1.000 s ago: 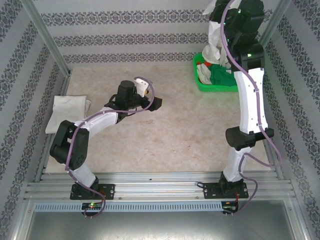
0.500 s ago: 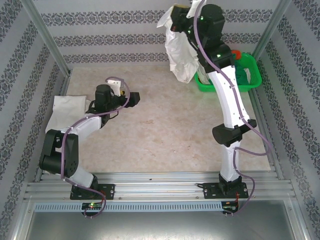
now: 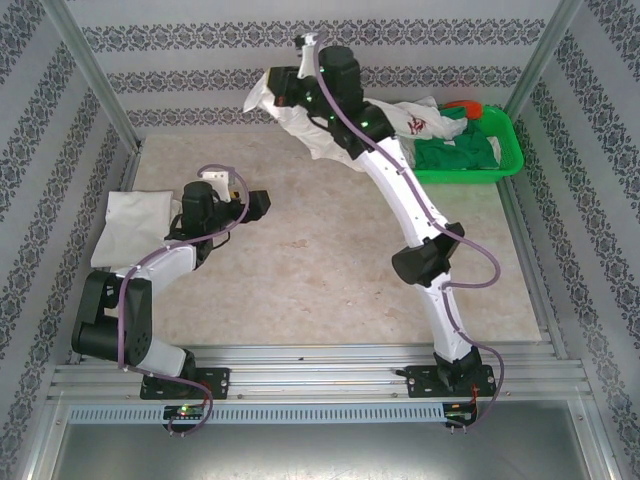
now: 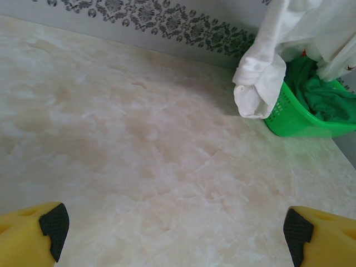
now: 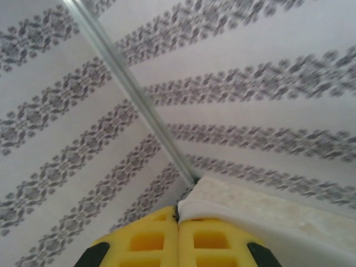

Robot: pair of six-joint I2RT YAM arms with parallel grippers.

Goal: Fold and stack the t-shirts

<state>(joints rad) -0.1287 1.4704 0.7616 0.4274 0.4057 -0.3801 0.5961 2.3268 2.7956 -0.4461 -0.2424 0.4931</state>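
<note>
Right hand (image 5: 178, 221): yellow fingers pressed together on a white fabric edge, raised by the back wall.
Held t-shirt (image 3: 305, 125): hangs above the desk's (image 3: 330, 270) back edge and drapes towards the green basket (image 3: 503, 165) in the back right corner.
Left hand (image 4: 172, 228): fingers spread wide, gripping nothing, above the left half of the desk.
Folded t-shirt (image 3: 135, 225): flat at the left edge.

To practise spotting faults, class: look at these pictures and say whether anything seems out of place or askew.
One white t-shirt hangs crumpled in mid-air from the shut right pincer, and its far end appears to trail over the green basket's rim. The folded shirt at the table's left edge lies flat.
</note>
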